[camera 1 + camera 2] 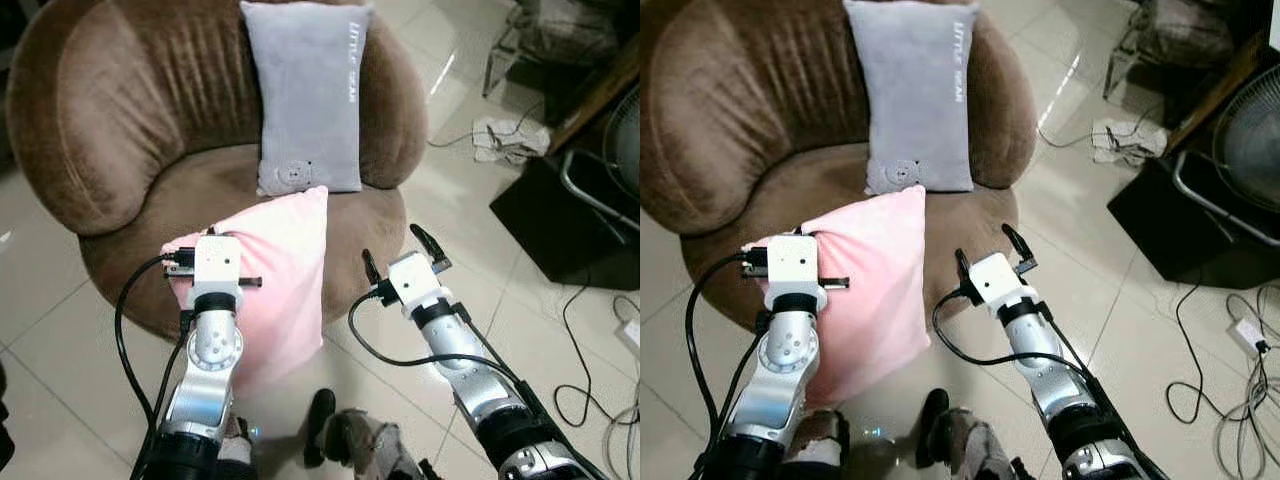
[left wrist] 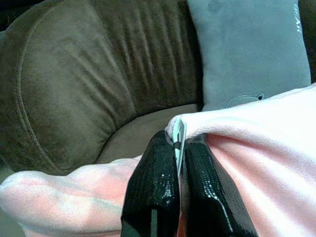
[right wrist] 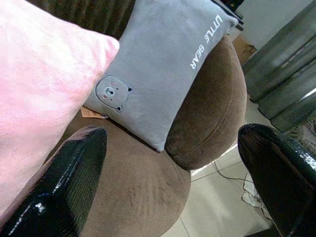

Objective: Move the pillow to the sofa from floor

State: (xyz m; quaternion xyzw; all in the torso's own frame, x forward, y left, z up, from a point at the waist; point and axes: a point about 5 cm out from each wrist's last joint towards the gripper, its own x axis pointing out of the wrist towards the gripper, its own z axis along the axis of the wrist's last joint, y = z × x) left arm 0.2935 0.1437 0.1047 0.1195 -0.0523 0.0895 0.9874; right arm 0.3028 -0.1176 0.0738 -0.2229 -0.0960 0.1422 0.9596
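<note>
Brown plush is covering the round sofa, which is sitting on pale floor tiles and taking up the left and middle of the head views. Low on the left, the left gripper is pinching a fold and white tag at the edge of the pink pillow, its two black fingers pressed together on the fabric. That pillow is hanging in the air from the left gripper in front of the sofa seat, its upper corner reaching over the seat cushion and its lower part hanging down in front toward the floor. Behind it, a grey pillow with a small bear face and white lettering is leaning upright against the sofa back; the pink pillow's top corner is just in front of its lower edge. To the right of the pink pillow, the right gripper is hovering beside the sofa's front edge with its fingers spread wide and gripping nothing. Farther right, cables are trailing across the tiles near a black box.
</note>
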